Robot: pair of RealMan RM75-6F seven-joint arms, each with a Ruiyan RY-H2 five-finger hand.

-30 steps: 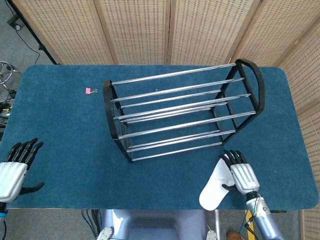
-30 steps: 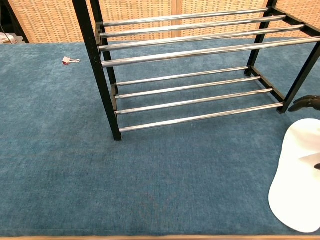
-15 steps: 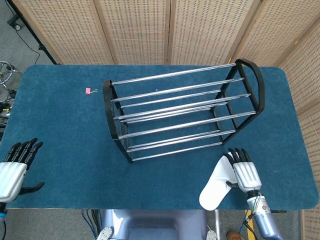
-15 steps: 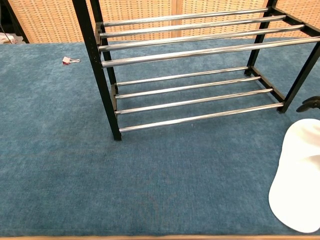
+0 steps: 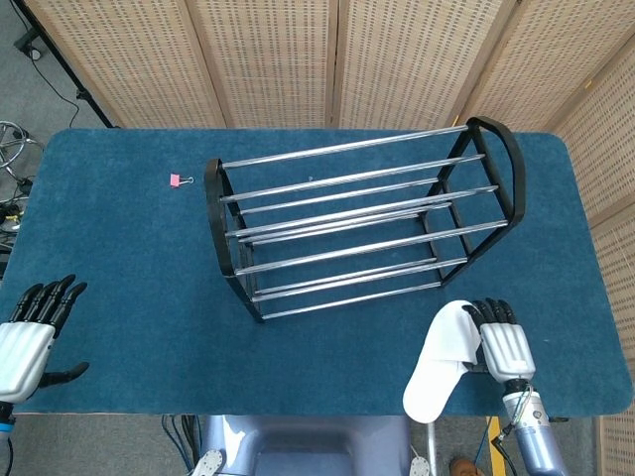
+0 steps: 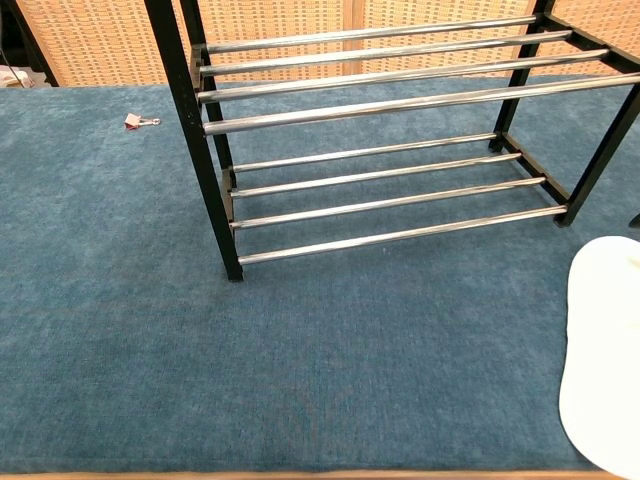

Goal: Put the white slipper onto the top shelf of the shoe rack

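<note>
Blue carpet covers the bench, with perforated wooden screens standing behind it. Mid-bench stands the shoe rack, black-framed with chrome rails, both shelves bare. By the near right edge lies the white slipper, its heel end overhanging the bench. The right robot hand sits just beside the slipper's toe end, fingers extended; whether it grips the slipper I cannot tell. The left robot hand rests at the near left, fingers apart, holding nothing. A small pink clip lies far left of the rack.
</note>
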